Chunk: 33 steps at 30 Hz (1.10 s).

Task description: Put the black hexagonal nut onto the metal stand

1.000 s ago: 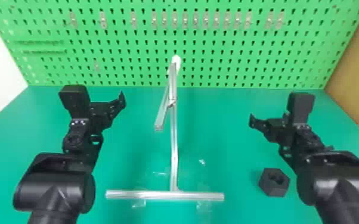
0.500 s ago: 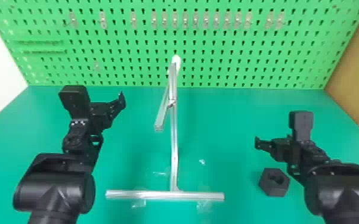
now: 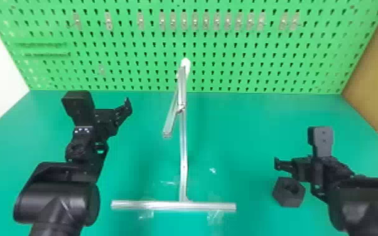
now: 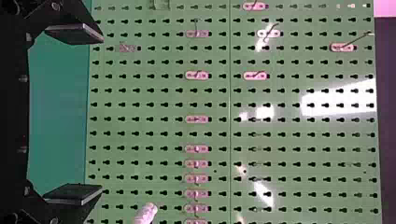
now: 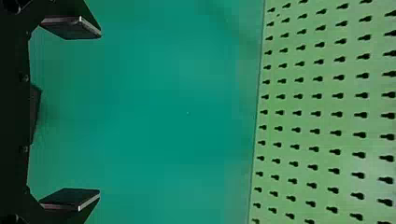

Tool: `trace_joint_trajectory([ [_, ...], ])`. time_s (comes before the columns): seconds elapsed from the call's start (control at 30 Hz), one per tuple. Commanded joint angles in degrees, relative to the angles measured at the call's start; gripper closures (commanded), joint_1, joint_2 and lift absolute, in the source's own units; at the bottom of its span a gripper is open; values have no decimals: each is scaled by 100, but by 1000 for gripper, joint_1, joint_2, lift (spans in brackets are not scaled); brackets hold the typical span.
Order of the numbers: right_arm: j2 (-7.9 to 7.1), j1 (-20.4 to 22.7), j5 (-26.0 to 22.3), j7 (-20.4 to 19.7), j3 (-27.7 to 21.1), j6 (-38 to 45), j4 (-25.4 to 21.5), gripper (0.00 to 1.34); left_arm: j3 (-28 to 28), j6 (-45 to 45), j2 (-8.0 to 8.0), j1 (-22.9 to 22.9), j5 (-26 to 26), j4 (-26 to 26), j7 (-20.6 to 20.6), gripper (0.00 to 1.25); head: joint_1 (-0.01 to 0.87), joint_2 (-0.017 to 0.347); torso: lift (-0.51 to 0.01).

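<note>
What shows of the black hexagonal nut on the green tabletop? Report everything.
The black hexagonal nut looks matte and chunky, six-sided, with a hole facing up; its material is unclear. It rests on the green tabletop, right of the silver metal stand, beside the open right gripper, ungripped.

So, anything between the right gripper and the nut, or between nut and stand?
Nothing visible stands between the open right gripper and the black nut, nor between the nut and the metal stand to its left.
</note>
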Motion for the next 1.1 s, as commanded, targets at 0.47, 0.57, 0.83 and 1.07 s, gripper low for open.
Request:
trace_joint_trajectory([
  [0.47,-129,182,184,332,-187,502,-145,110,-9,0,2,0,-1,8,0,153,693,81,-1],
  [0.57,-147,200,210,402,-231,502,-92,110,-9,0,2,0,-1,-1,0,153,693,81,-1],
  [0.83,-138,209,254,464,-319,440,128,111,-9,0,2,0,-1,-1,0,153,693,81,-1],
  [1.07,-121,138,289,613,-336,308,471,128,-18,0,-7,0,-1,-1,0,153,693,81,-1],
])
